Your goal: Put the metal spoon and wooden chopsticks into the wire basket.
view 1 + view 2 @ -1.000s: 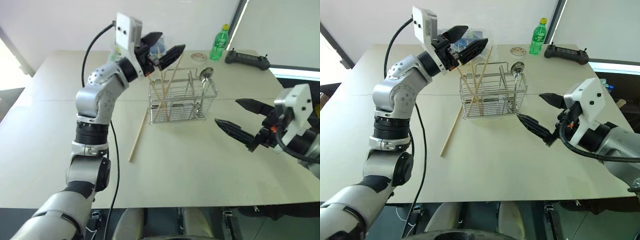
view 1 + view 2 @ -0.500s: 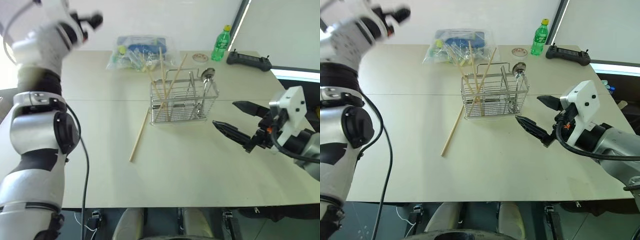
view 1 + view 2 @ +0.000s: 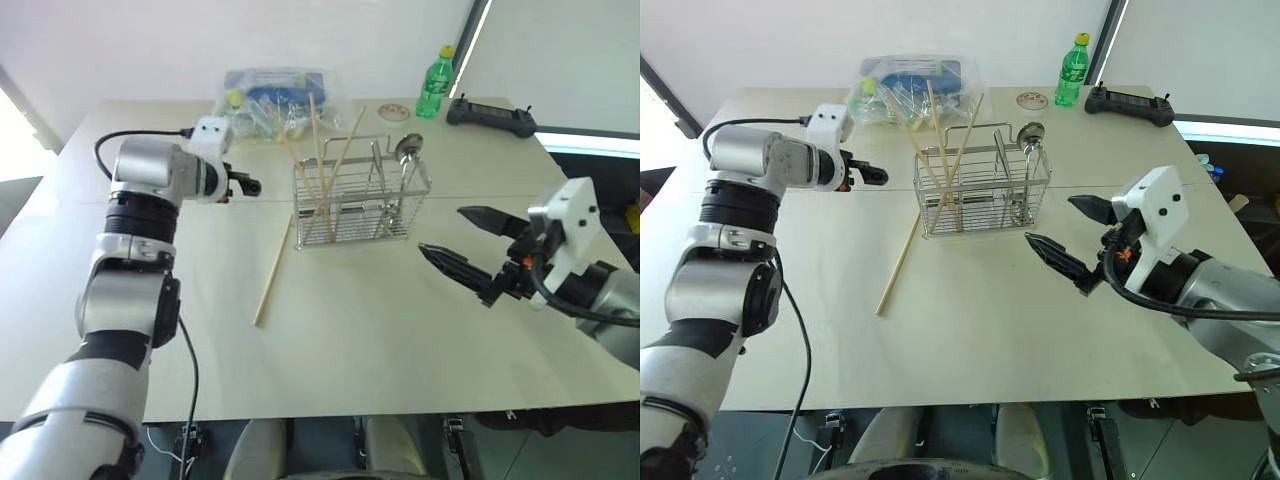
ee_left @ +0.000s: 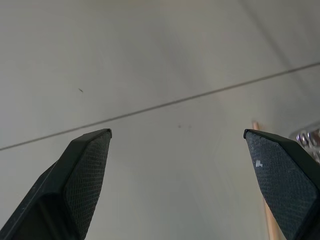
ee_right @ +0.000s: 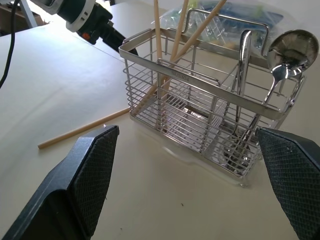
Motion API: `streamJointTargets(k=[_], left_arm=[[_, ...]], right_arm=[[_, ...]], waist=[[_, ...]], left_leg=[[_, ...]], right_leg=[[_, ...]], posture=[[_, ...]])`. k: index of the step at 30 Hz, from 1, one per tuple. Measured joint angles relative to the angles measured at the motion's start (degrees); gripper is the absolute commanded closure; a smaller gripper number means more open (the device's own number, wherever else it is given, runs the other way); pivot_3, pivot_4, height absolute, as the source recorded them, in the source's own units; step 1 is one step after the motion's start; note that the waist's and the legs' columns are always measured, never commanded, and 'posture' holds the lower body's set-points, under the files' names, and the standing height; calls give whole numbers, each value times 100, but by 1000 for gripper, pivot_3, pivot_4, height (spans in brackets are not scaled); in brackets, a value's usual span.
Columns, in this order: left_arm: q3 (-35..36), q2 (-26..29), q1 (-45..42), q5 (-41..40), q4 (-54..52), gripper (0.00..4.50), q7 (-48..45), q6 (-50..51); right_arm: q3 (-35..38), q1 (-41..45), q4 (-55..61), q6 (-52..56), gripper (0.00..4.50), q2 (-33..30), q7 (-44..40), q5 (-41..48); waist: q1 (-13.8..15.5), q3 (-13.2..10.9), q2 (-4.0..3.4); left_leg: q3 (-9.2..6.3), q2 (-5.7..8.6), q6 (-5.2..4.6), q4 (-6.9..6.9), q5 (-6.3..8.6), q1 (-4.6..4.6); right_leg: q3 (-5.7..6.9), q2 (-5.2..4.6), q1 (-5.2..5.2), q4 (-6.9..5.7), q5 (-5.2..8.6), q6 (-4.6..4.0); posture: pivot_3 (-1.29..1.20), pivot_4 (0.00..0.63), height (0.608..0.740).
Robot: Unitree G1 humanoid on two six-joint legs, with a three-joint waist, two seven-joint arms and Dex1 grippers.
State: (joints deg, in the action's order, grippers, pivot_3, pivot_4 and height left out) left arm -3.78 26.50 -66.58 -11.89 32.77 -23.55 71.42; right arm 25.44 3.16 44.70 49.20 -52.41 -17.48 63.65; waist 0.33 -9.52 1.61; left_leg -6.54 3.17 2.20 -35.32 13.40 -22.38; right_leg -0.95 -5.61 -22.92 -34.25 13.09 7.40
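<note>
The wire basket (image 3: pixel 360 205) stands mid-table. The metal spoon (image 3: pixel 408 148) stands in its right end, bowl up. Three wooden chopsticks (image 3: pixel 320 150) lean upright in its left part. One more chopstick (image 3: pixel 273 272) lies on the table, running from the basket's left corner toward me. My left gripper (image 3: pixel 872 175) hovers low to the left of the basket, pointing at it; in the left wrist view its jaws (image 4: pixel 177 132) are wide open and empty, the chopstick's tip (image 4: pixel 257 127) beside one finger. My right gripper (image 3: pixel 442 230) is open and empty, right of the basket.
A clear plastic bag (image 3: pixel 270 95) with blue and yellow contents lies behind the basket. A green bottle (image 3: pixel 436 85), a small round lid (image 3: pixel 397 111) and a black controller (image 3: pixel 490 113) sit at the far right. The table's near edge (image 3: pixel 330 412) runs in front of me.
My left arm has swung from above the basket out to the left and come down low beside it, its gripper open. The right arm has stayed put.
</note>
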Motion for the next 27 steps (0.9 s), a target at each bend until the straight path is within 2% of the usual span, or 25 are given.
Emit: streamJointTargets(k=[6,13,20,27], left_arm=[[-397,118,50,-141,-666,25,-436,758],[-389,-59,145,-397,-1018,25,-600,1320],[-295,-254,315,-398,-975,25,-394,1253],[-374,-514,335,-224,-364,25,-343,550]], right_arm=[[-198,27,10,-125,0,78,42,-154],[-221,111,-33,-132,0,69,-33,-167],[-207,157,-116,-126,0,57,-21,-150],[-195,136,-111,-131,0,132,163,-150]], waist=[[26,0,-1],[33,0,-1],[35,1,-1],[48,1,-2]], left_leg=[[1,0,1,-1,-1,0],[0,0,1,-1,-1,-1],[0,-1,1,-1,-1,0],[1,1,1,-2,-1,0]], right_leg=[[-1,-1,2,2,0,-1],[0,-2,2,4,0,-1],[-1,-2,2,4,0,-1],[-1,-3,5,6,0,-1]], posture=[[0,150,726],[0,150,726],[0,150,726],[0,150,726]])
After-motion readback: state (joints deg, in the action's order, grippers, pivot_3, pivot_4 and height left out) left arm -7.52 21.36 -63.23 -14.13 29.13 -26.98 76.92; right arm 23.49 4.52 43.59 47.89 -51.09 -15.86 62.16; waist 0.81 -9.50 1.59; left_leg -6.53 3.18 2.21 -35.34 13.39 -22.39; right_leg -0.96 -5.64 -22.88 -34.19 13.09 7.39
